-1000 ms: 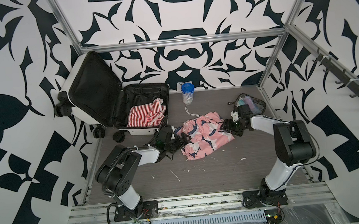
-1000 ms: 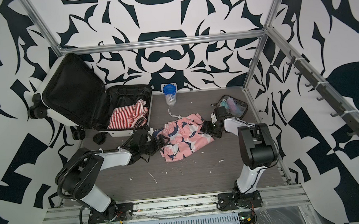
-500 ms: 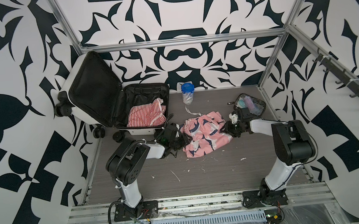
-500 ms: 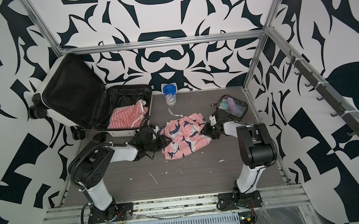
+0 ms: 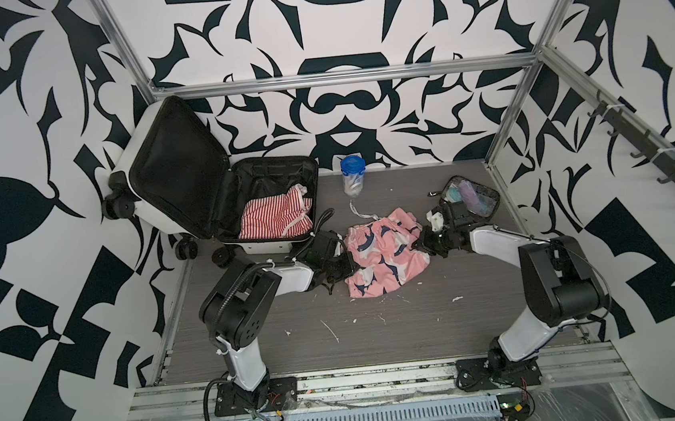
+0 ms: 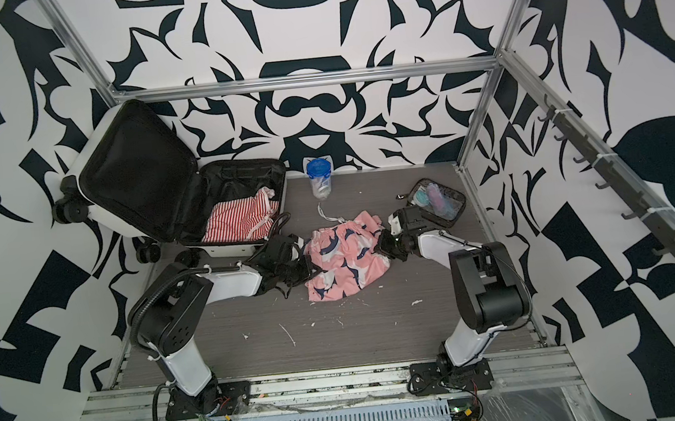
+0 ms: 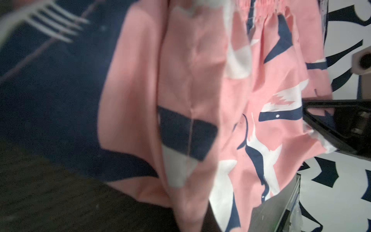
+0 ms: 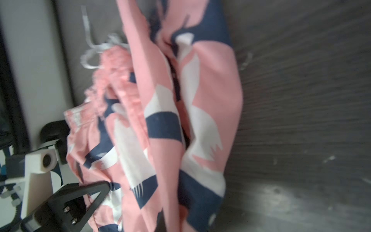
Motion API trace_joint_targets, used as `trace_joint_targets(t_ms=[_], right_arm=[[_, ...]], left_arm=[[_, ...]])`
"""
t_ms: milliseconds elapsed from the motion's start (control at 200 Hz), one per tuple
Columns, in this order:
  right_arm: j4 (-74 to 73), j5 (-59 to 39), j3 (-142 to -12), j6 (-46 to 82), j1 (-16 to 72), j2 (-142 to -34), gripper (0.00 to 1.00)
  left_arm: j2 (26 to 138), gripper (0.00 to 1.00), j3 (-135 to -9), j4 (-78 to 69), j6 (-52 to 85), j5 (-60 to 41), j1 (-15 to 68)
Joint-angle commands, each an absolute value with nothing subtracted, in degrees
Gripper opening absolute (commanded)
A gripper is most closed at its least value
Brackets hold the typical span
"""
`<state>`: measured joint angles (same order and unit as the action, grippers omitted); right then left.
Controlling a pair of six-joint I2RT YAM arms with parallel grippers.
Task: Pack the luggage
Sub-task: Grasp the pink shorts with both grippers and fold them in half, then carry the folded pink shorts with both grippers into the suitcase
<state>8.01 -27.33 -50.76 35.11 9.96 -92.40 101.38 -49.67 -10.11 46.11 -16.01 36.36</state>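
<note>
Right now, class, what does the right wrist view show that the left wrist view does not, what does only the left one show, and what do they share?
Only the right wrist view shows the white drawstring, the suitcase with a black wheel, and the left hand shut on the pink shorts. Only the left wrist view shows the right hand, shut on the shorts' opposite side. Both show the pink shorts close up, over the grey table.

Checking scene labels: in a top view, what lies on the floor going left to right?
luggage → pink shorts → clear pouch. Left out: blue-lidded jar, directly behind the shorts.
</note>
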Motion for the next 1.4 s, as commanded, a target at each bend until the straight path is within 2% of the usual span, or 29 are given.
trace_joint_targets(t_ms=[0,325,575,810,1015,1280,1395], right_arm=[[10.3,-26.4,-55.0,36.9,13.4,-87.3,0.00],[12.4,-21.3,-67.4,40.6,23.9,-82.4,0.00],[6.6,-18.4,-78.9,43.7,33.1,-88.2,0.00],[1.3,-19.4,-93.9,44.9,39.1,-103.1,0.00],[0.5,-22.9,-112.3,44.9,42.3,-119.7,0.00],[9.7,-25.5,-141.7,44.7,43.3,-142.6,0.00],[12.0,-25.0,-148.5,44.7,43.2,-147.7,0.00]], left_arm=[[95.5,0.00,-56.0,2.7,38.6,-14.0,36.4],[86.7,0.00,-70.4,22.3,25.6,-7.6,32.4],[81.8,0.00,-76.2,26.2,20.0,-4.3,23.5],[82.4,0.00,-80.2,25.7,17.0,-1.9,13.7],[85.2,0.00,-81.1,23.4,13.7,0.2,7.0],[92.2,0.00,-82.0,18.1,13.8,-0.3,0.6],[97.1,0.00,-84.5,17.3,13.6,-1.5,-0.8]])
